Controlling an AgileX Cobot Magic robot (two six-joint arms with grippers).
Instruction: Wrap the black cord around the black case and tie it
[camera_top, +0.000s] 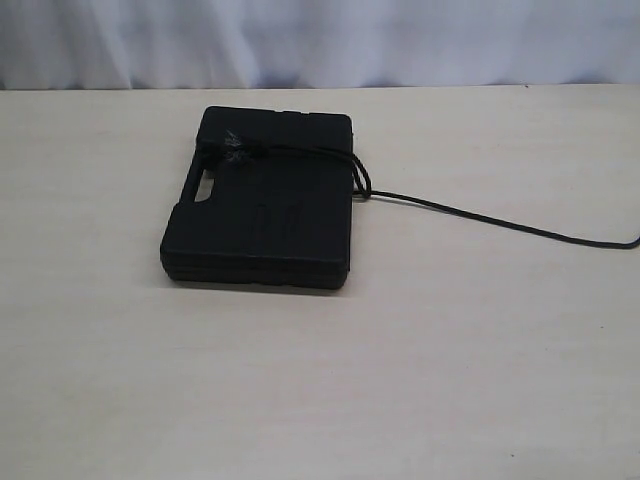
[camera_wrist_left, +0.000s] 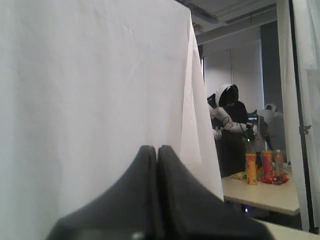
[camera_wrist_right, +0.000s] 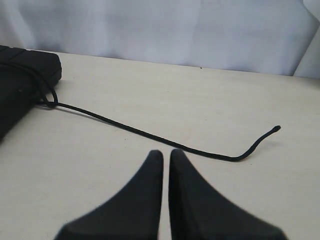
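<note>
The black case (camera_top: 262, 215) lies flat on the table (camera_top: 120, 380), with the black cord (camera_top: 470, 212) across its far end and the tail lying to the right. The left gripper (camera_wrist_left: 157, 148) and the right gripper (camera_wrist_right: 166, 152) are both closed and empty. A sideways pull on the tail may slip the wrap off the corner.

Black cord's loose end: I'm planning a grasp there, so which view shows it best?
Right wrist view: the black cord runs from the black case to its tip, unobstructed. The exterior view cuts it at the frame edge; the left wrist view shows none.
</note>
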